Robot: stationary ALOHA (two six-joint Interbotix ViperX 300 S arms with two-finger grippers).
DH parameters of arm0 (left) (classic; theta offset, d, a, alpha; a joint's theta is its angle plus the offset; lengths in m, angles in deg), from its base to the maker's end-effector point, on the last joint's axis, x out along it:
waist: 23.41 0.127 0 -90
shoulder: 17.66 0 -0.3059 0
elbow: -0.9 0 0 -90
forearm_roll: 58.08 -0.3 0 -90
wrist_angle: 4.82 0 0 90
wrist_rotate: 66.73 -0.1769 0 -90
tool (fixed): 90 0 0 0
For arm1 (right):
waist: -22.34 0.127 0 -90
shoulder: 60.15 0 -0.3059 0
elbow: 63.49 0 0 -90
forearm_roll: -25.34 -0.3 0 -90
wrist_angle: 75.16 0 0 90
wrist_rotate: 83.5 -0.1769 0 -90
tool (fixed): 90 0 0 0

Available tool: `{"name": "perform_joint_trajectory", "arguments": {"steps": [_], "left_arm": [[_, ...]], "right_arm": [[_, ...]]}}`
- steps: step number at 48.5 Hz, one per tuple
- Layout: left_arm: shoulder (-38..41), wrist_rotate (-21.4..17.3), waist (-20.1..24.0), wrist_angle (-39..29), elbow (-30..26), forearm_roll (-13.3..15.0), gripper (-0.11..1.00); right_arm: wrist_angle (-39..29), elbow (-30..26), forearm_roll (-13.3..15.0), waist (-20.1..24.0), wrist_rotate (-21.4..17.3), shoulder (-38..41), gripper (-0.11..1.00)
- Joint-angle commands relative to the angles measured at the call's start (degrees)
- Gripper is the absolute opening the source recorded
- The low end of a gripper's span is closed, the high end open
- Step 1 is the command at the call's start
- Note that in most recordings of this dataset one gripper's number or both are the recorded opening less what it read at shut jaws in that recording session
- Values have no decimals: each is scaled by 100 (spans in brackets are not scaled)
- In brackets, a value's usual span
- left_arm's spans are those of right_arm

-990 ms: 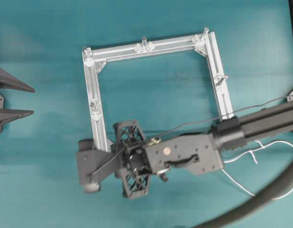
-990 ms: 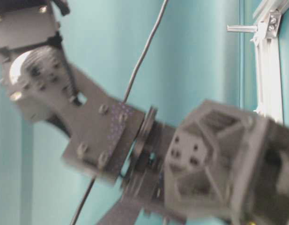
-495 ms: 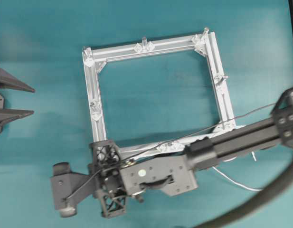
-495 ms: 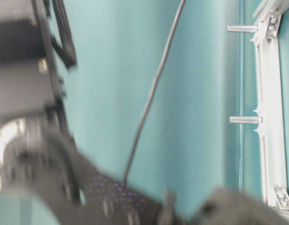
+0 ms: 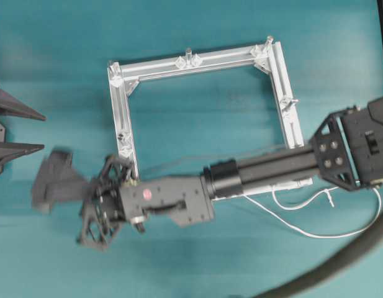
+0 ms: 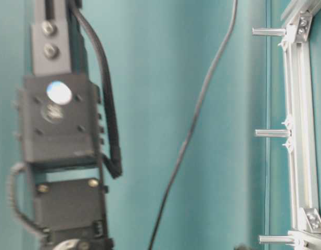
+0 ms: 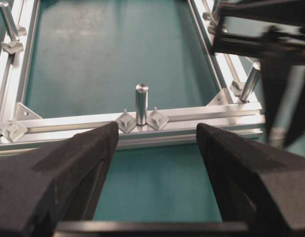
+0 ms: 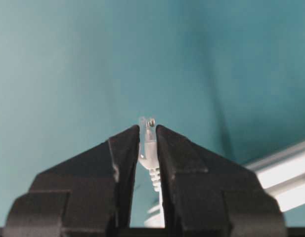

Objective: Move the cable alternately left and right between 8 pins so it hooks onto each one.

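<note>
The right tool (image 8: 147, 143) pinches the cable (image 8: 148, 136) plug, left tool (image 7: 152, 148) agape; seemingly few pins (image 7: 141, 102) hooked yet.

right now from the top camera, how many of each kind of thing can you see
pins: 5 showing, the right arm hides the near bar
frame: 1
white cable: 1
grey hose: 1
grippers: 2, left gripper and right gripper
total: 10
</note>
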Motion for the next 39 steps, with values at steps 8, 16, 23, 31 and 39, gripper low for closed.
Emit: {"name": "perform_joint_trajectory", "arguments": {"steps": [8,16,23,31,39], "left_arm": [[35,44,-18,53,-70,9,75],[35,44,-18,53,-70,9,75],[35,44,-18,53,-70,9,75],[35,44,-18,53,-70,9,75],[35,44,-18,53,-70,9,75]], "right_arm": [[44,193,387,-26,-1195,-220,13],[167,984,1055,-132,-2171,-677,13],[624,2101,1195,-229,-2786,-1336,13],[1248,3375,1318,-334,-3551,-2136,13],[1503,4263,1459,-492,-4025,-2610,13]]}}
